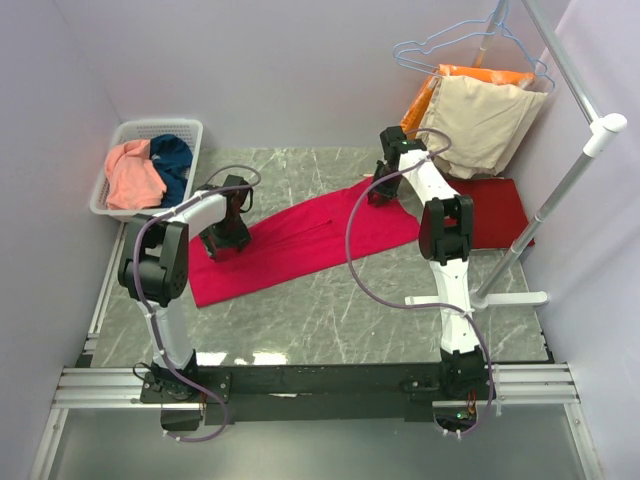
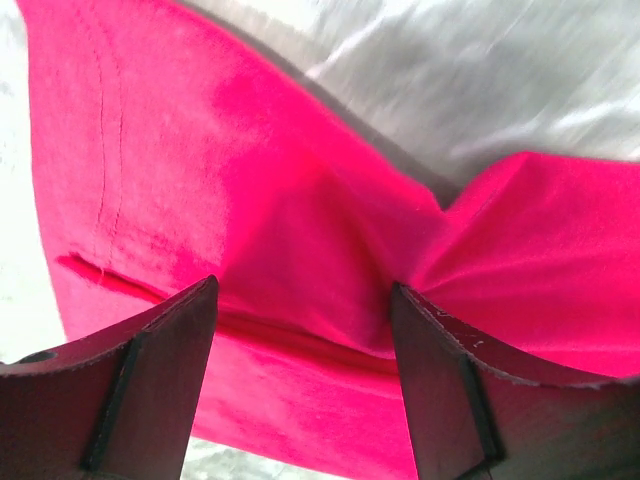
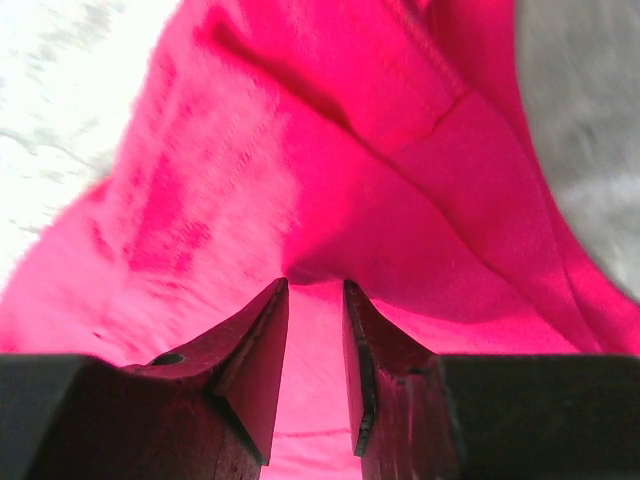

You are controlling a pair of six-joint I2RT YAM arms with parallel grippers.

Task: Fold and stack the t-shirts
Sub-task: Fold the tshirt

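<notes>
A bright crimson-red t-shirt [image 1: 310, 240] lies spread in a long band across the marble table. My left gripper [image 1: 226, 243] is down on its left part. In the left wrist view the gripper [image 2: 305, 300] is open, its jaws wide apart astride a raised fold of the shirt [image 2: 250, 180]. My right gripper [image 1: 383, 192] is at the shirt's far right end. In the right wrist view the gripper [image 3: 315, 290] has its jaws part open, just above the shirt [image 3: 330, 150]. A darker red t-shirt [image 1: 493, 210] lies folded flat at the right.
A white basket [image 1: 118, 135] at the back left holds a salmon-pink t-shirt [image 1: 133, 175] and a dark teal-blue t-shirt [image 1: 175, 160]. Beige [image 1: 490, 120] and orange [image 1: 470, 72] garments hang from a white rack [image 1: 570, 180] at the back right; its base [image 1: 510, 298] rests on the table.
</notes>
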